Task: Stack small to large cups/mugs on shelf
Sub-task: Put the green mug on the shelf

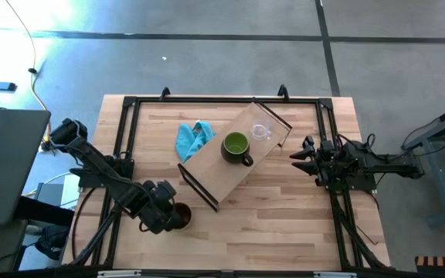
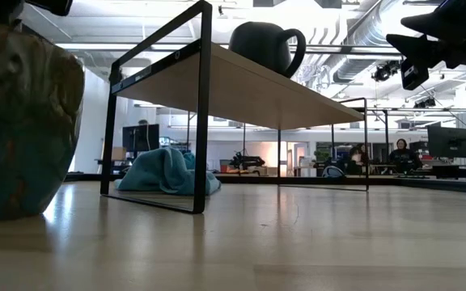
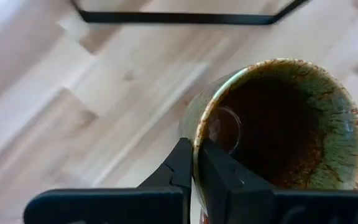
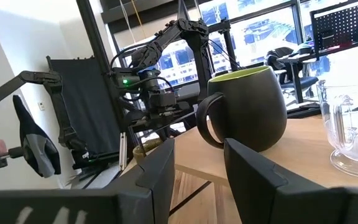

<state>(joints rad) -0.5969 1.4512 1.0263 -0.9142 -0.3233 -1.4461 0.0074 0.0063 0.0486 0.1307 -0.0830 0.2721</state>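
Observation:
The brown mug (image 1: 181, 215) stands near the table's front left, and fills the low view's left edge (image 2: 19, 121). My left gripper (image 1: 168, 216) is shut on its rim. The light-wood shelf (image 1: 224, 168) lies slantwise at mid-table. A green mug (image 1: 236, 147) stands upright on the board on its base. A clear glass cup (image 1: 261, 131) stands beside it toward the shelf's far right end. My right gripper (image 1: 301, 155) waits open at the table's right, level with the shelf top and pointing at the green mug (image 4: 247, 109). My left gripper (image 3: 194, 149) pinches the brown mug's wall at the rim (image 3: 199, 127), one finger inside the mug and one outside. The fingers come from above, slanting down. The mug's mouth faces up; in the low view its base (image 2: 6, 212) seems to rest on the tabletop.
A crumpled blue cloth (image 1: 194, 138) lies on the table beside and partly under the shelf's far left side. Black rails (image 1: 122, 139) frame the tabletop. Bare wood stretches between the brown mug and the shelf's near end frame (image 2: 202, 113).

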